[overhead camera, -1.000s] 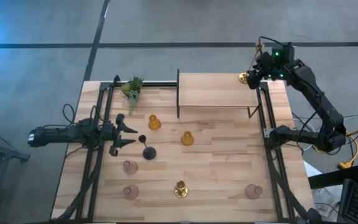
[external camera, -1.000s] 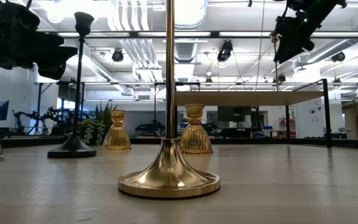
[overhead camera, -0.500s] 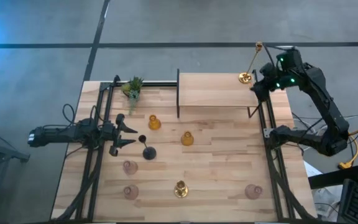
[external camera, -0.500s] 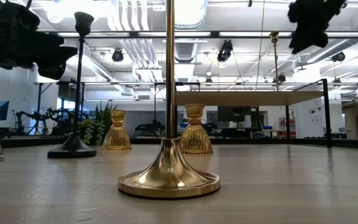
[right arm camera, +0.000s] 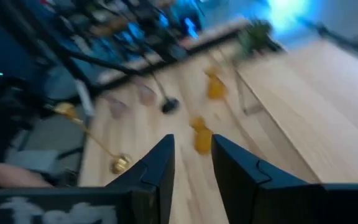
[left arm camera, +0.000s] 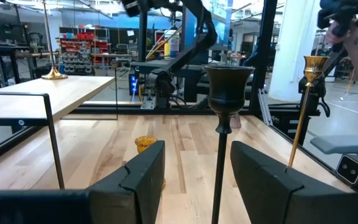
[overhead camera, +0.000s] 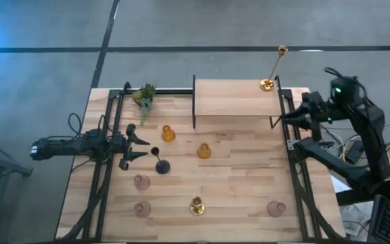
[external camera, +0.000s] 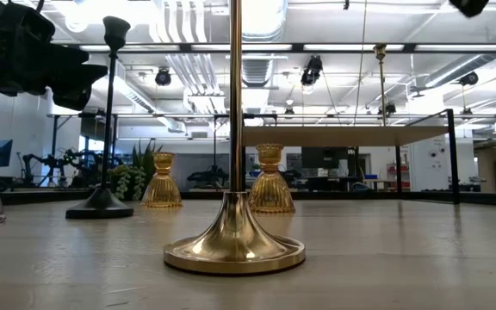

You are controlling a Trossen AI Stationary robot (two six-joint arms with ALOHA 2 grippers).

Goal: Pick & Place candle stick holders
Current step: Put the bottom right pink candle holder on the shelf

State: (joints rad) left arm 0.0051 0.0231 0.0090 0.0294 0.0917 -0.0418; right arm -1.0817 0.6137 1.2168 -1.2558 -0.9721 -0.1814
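While the right gripper [overhead camera: 296, 115], empty with fingers parted, hangs off the table's right edge, the left gripper [overhead camera: 139, 147], half open and empty, has the black stemmed metal candle holder [overhead camera: 162, 165] upright just beside it, nearest.

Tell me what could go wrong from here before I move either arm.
The tall gold holder stands at the shelf's far right corner, close to the right gripper; a swing could topple it. The black stemmed holder stands thin and tall just ahead of the left gripper with its fingers open; a skewed approach may tip it.
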